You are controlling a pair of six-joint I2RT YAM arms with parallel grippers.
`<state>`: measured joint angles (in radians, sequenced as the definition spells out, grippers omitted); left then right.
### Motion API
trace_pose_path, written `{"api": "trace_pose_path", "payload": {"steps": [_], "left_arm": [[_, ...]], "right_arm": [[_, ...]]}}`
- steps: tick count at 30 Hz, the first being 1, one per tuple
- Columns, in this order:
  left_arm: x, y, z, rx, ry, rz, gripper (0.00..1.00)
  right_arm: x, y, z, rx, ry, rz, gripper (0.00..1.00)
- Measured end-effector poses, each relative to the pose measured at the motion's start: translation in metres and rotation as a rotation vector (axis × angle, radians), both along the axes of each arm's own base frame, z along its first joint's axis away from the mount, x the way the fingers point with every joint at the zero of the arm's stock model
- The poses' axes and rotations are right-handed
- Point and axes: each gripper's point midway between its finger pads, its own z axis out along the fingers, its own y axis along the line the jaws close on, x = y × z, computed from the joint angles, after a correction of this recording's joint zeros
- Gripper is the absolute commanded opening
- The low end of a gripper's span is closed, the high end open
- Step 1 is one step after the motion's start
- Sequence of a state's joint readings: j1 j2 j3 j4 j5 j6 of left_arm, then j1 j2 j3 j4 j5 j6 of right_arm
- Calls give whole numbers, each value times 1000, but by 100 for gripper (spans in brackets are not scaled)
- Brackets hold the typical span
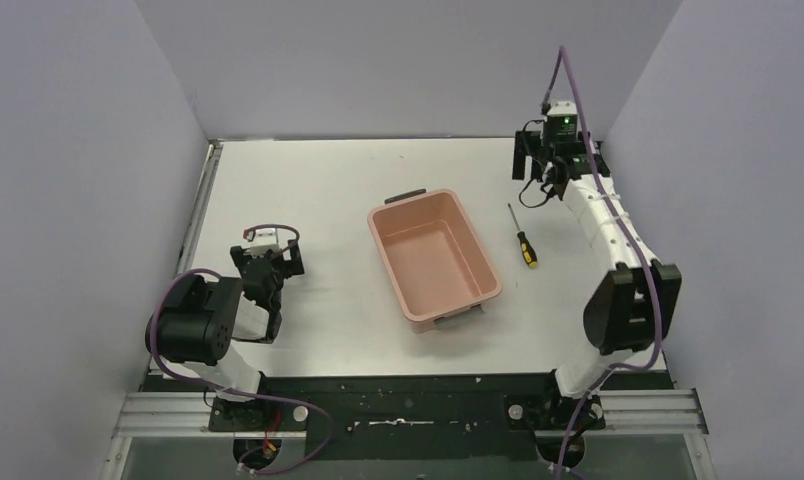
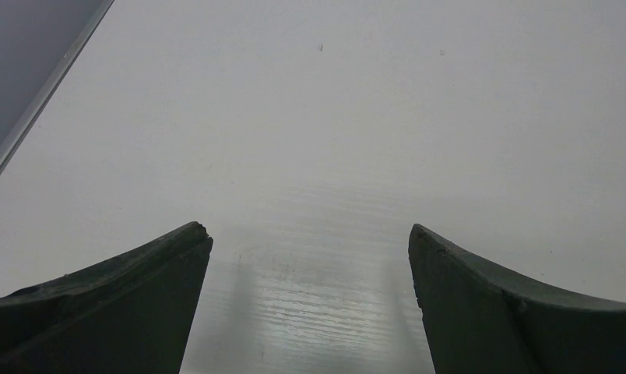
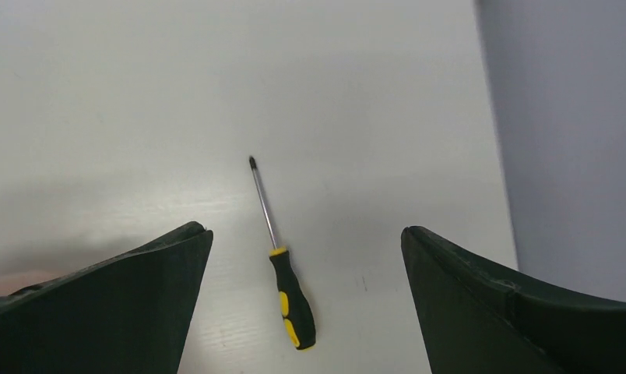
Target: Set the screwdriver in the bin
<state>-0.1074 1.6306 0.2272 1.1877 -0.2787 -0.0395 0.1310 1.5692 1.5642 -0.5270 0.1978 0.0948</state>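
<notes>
The screwdriver (image 1: 523,238) lies flat on the white table just right of the bin (image 1: 433,250), a salmon-pink tub with nothing inside it. In the right wrist view the screwdriver (image 3: 293,300) shows its black-and-yellow handle nearest the camera and its thin shaft pointing away. My right gripper (image 1: 535,170) hovers above the table past the screwdriver's tip. It is open (image 3: 306,231), with the screwdriver lying below between the fingers, untouched. My left gripper (image 1: 268,262) rests low at the left, open (image 2: 307,231) over bare table.
Grey walls enclose the table on the left, back and right. The right wall (image 3: 575,132) stands close to my right gripper. A metal rail (image 1: 204,200) runs along the table's left edge. The bin has a dark handle clip (image 1: 405,196) on its far end.
</notes>
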Motion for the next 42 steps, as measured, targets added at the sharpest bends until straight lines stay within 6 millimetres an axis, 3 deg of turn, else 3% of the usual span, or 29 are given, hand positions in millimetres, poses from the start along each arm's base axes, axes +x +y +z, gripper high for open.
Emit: {"api": "trace_pose_path", "payload": {"steps": [3,6,10,13,17,22,24,27,29,32,33,36,42], "left_arm": [[0,0,0,0,0,0,97],[0,0,0,0,0,0,97],[0,0,0,0,0,0,97],[0,0,0,0,0,0,97],[0,0,0,0,-1,0,97],[0,0,0,0,0,-1,97],[0,0,0,0,0,-1,97],[0,0,0,0,-1,-1,97],[0,0,0,0,-1,-1,97],[0,0,0,0,-1,-2,97],[0,0,0,0,-1,-2,97],[0,0,0,-1,-1,-2,97],[0,0,0,-1,-1,-2,97]], "right_arm": [[8,-16,-100,3,277,7,95],[-3,-21,-172,26,471,36,91],[-33,-15,-234,56,644,81,83],[-49,-9,-257,77,713,105,57],[-42,-8,-258,76,691,112,2],[-45,-12,-251,29,723,98,0],[-46,-16,-239,10,753,85,0],[-29,-24,-196,-24,716,43,0],[-10,-25,-151,-39,632,-3,0],[0,-20,-104,-50,534,-52,0],[-3,-13,-92,-54,515,-58,0],[-16,37,-71,-44,490,-5,0],[-58,195,-68,24,478,311,0]]}}
